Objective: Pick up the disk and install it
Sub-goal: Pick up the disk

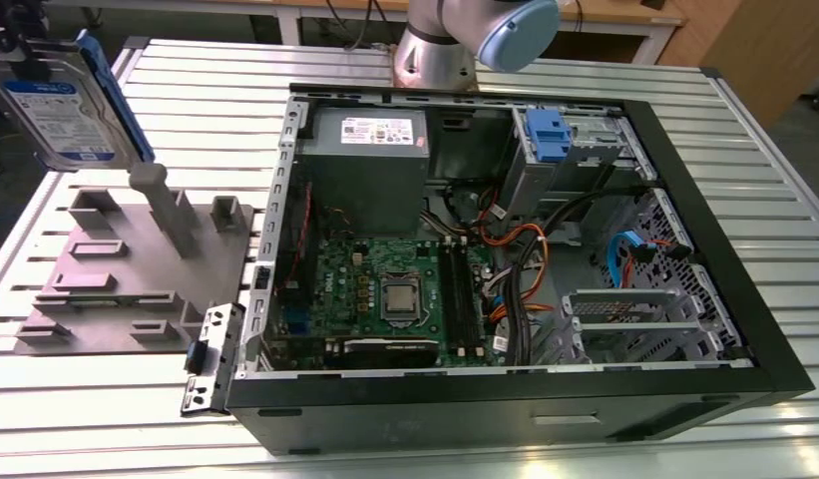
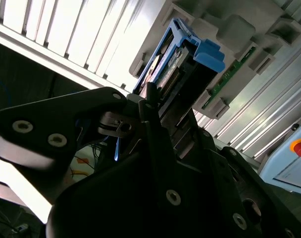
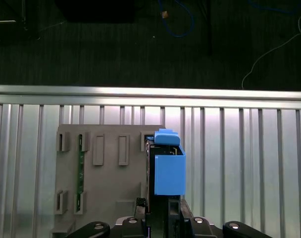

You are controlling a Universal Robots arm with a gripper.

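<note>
- I'm seeing the disk (image 1: 61, 105) hanging upright in the air at the exterior view's far left, above the grey fixture plate (image 1: 117, 269).
- The gripper (image 3: 163, 212) is clamping the disk's end in the first wrist view.
- The open computer case (image 1: 516, 409) is sitting just beside that plate on the slatted table (image 1: 90, 419).

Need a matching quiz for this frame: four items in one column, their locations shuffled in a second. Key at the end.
Things
1. disk
2. grey fixture plate
3. blue clip
4. grey box with white sticker

Places
A. inside the computer case, in a metal cage toward the exterior view's right
B. flat on the slatted table, beside the case
C. held in the end effector, raised above the table
D. inside the case, next to the motherboard, toward the exterior view's left

Pairs: 1-C, 2-B, 3-A, 4-D
</note>
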